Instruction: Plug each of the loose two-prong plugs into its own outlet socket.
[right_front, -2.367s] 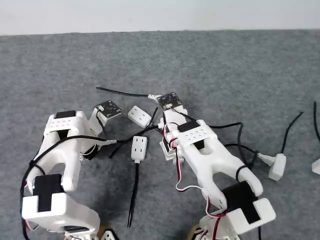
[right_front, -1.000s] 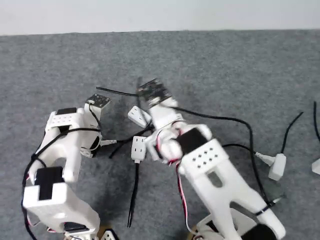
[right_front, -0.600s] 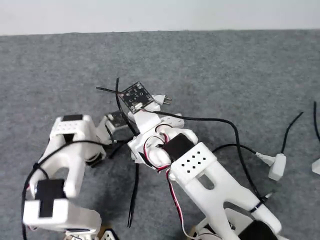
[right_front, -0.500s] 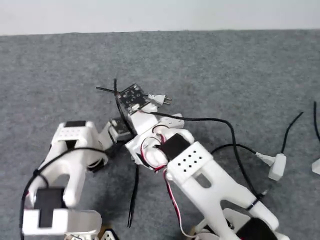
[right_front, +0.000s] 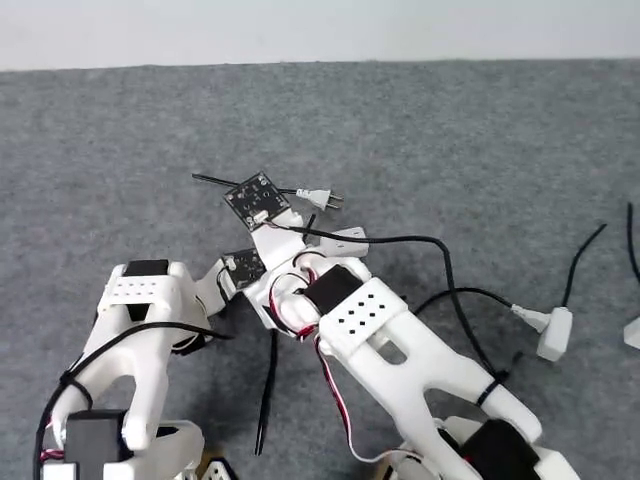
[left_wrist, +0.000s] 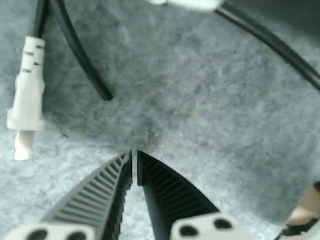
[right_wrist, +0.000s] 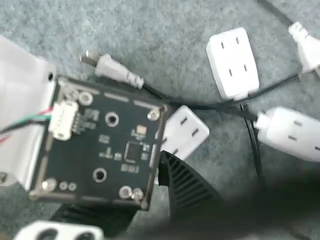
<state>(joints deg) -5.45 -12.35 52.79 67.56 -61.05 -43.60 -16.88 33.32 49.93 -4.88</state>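
Two arms crowd the surface's middle; we note the left pincer (left_wrist: 132, 159) closed together, empty. One loose plug (left_wrist: 25, 95) lies just beside it, long axis roughly parallel to the pincer's. Right pincer (right_wrist: 167, 172): nearly closed; whether it holds anything we cannot tell.

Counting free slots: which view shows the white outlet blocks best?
Right wrist view: three outlet blocks lie slots-up, one partly behind a camera board. In the high view the arms cover two of those and part of the third; left wrist view, cannot tell.

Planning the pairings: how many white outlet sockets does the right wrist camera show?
3 sockets: one lying apart, one partly behind the circuit board, one on a cord. More may be hidden.
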